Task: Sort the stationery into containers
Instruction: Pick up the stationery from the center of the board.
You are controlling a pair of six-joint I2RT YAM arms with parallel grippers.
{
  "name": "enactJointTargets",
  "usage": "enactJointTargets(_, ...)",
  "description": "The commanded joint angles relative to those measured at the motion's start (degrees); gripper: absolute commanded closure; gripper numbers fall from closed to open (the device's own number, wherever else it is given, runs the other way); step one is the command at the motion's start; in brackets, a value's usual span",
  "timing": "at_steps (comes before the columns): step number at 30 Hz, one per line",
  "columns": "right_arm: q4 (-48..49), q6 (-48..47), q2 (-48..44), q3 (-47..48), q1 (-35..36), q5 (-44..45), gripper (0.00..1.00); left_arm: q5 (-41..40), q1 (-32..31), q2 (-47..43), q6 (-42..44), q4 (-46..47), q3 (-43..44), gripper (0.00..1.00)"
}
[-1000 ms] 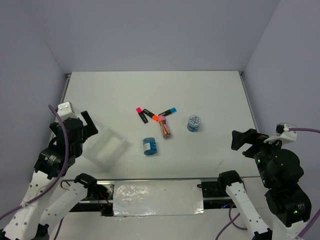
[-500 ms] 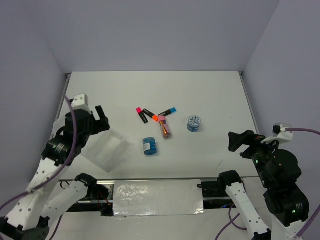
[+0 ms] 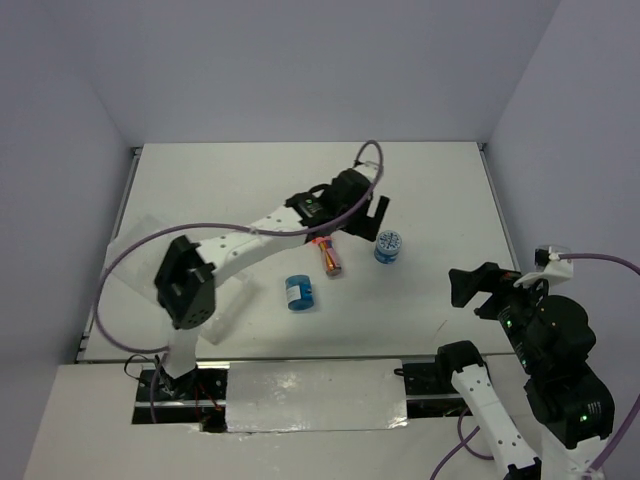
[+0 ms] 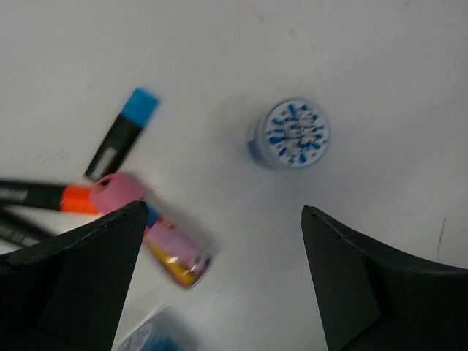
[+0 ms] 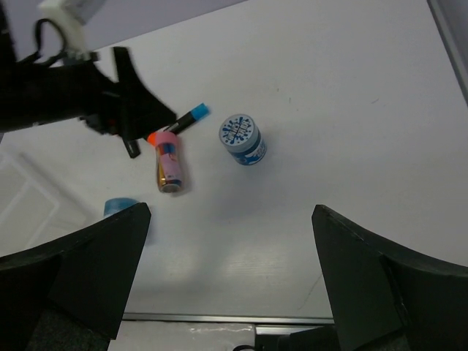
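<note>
My left gripper (image 3: 370, 220) is open and empty, hovering over the stationery in the middle of the table. Its wrist view shows a blue-capped marker (image 4: 121, 135), an orange-capped marker (image 4: 44, 196), the pink-topped stick (image 4: 155, 238) and a blue patterned roll (image 4: 292, 134) ahead of the open gripper (image 4: 219, 292). In the top view the stick (image 3: 330, 256), that roll (image 3: 389, 245) and a second roll (image 3: 299, 293) show; the arm hides most markers. The translucent trays (image 3: 228, 302) lie at the near left. My right gripper (image 3: 470, 288) is open and empty at the right.
The left arm (image 3: 250, 238) stretches diagonally from the near left across the table. The right wrist view shows the roll (image 5: 243, 139), the stick (image 5: 168, 162), the second roll (image 5: 121, 208), the left gripper (image 5: 121, 99), and the table's front edge (image 5: 219, 319).
The left arm has swung from beside the trays at the left out over the markers in the middle. The right gripper has edged slightly left.
</note>
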Motion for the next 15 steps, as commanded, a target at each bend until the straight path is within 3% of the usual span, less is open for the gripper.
enactJointTargets(1,-0.51,-0.65,-0.19,-0.86,-0.39,-3.23,0.0,2.63,-2.88,10.15,6.42,3.14,11.19,0.01)
enactJointTargets(8,-3.32,-2.15,-1.69,-0.95,-0.39,-4.3,0.0,6.67,-3.5,25.8,8.8,5.77,23.42,0.01)
enactJointTargets(15,-3.51,-1.53,-1.69,0.45,-0.3,-7.29,0.0,2.02,-3.77,29.15,9.41,6.83,23.87,0.01)
